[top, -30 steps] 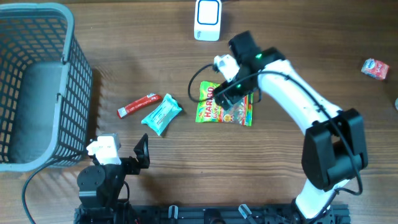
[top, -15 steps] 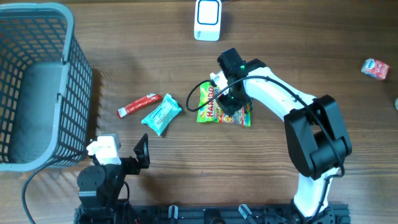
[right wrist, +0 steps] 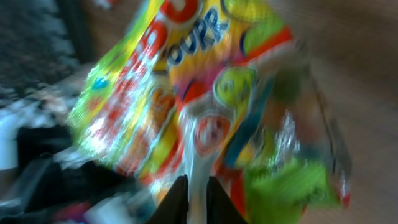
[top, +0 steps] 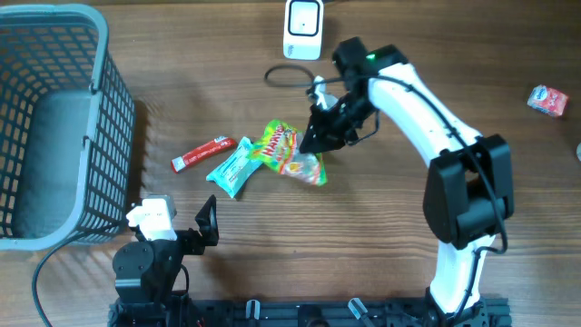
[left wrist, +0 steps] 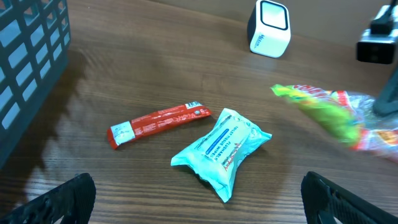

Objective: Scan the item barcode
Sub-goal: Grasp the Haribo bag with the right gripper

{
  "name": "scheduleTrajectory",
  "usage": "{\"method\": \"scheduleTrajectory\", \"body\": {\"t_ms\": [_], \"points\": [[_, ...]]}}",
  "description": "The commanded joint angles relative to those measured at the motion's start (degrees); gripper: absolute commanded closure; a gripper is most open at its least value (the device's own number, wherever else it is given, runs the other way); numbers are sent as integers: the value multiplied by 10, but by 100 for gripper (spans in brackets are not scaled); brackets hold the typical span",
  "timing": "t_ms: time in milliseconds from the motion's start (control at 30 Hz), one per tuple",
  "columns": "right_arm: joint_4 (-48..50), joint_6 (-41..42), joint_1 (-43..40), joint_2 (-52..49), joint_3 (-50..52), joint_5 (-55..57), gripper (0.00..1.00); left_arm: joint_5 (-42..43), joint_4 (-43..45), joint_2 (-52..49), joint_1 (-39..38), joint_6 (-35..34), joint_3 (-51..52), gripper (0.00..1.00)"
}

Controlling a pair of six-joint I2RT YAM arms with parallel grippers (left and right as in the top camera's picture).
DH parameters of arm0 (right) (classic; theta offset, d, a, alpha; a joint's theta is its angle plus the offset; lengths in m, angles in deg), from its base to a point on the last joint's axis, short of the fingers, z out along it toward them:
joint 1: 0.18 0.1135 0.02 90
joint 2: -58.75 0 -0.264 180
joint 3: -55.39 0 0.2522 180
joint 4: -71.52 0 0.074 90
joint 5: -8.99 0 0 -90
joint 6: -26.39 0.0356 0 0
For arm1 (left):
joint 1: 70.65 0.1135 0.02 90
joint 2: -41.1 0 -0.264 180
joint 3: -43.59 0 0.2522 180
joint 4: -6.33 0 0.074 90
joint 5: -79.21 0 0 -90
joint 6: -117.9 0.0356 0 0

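The item is a colourful gummy-candy bag (top: 289, 153), lifted off the table and hanging tilted from one edge. My right gripper (top: 313, 141) is shut on that edge. In the right wrist view the bag (right wrist: 205, 93) fills the frame, blurred, with its clear seam pinched in the right gripper (right wrist: 196, 193). No barcode can be made out on it. The white scanner (top: 302, 29) stands at the back centre, above and slightly right of the bag. In the left wrist view the bag (left wrist: 336, 115) hangs at the right, near the scanner (left wrist: 268, 28). My left gripper (left wrist: 202, 199) rests open and holds nothing.
A red snack bar (top: 203, 153) and a teal wipes pack (top: 236, 165) lie just left of the bag. A blue-grey wire basket (top: 54, 127) fills the far left. A small red packet (top: 547, 99) lies at the right edge. A black cable loops by the scanner.
My right gripper has shut on the candy bag's edge, then lifted it off the table and carried it left. The left arm has not moved.
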Motion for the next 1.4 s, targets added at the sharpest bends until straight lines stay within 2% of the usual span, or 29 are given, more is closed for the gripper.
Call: {"method": "scheduleTrajectory", "body": {"t_ms": [0, 100, 233, 300, 333, 367, 433, 533, 633, 767, 1133, 1367], "points": [[-18, 58, -33, 13, -7, -189, 96, -5, 3, 4, -3, -1, 0, 0], [-2, 57, -38, 13, -7, -212, 96, -5, 3, 4, -3, -1, 0, 0], [5, 6, -33, 13, -7, -47, 79, -5, 3, 4, -3, -1, 0, 0], [-2, -3, -3, 13, -8, 130, 70, -5, 3, 4, -3, -1, 0, 0], [5, -2, 15, 12, -7, 229, 54, -5, 3, 4, -3, -1, 0, 0], [23, -4, 38, 12, -1, 325, 0, -5, 3, 4, -3, -1, 0, 0], [47, -40, 75, 10, 9, 371, 0, -5, 3, 4, -2, -1, 0, 0], [66, -104, 118, 8, 15, 364, 0, -5, 3, 4, -3, -1, 0, 1], [96, -122, 151, 3, 15, 460, 0, -5, 3, 4, -3, -1, 0, 0], [109, -184, 163, -11, 15, 458, 0, -5, 3, 4, -3, -1, 0, 0], [130, -198, 181, -74, 15, 351, 0, -5, 3, 4, -3, -1, 0, 0], [99, -177, 181, -146, 15, 348, 0, -5, 3, 4, -2, -1, 0, 0]]}}
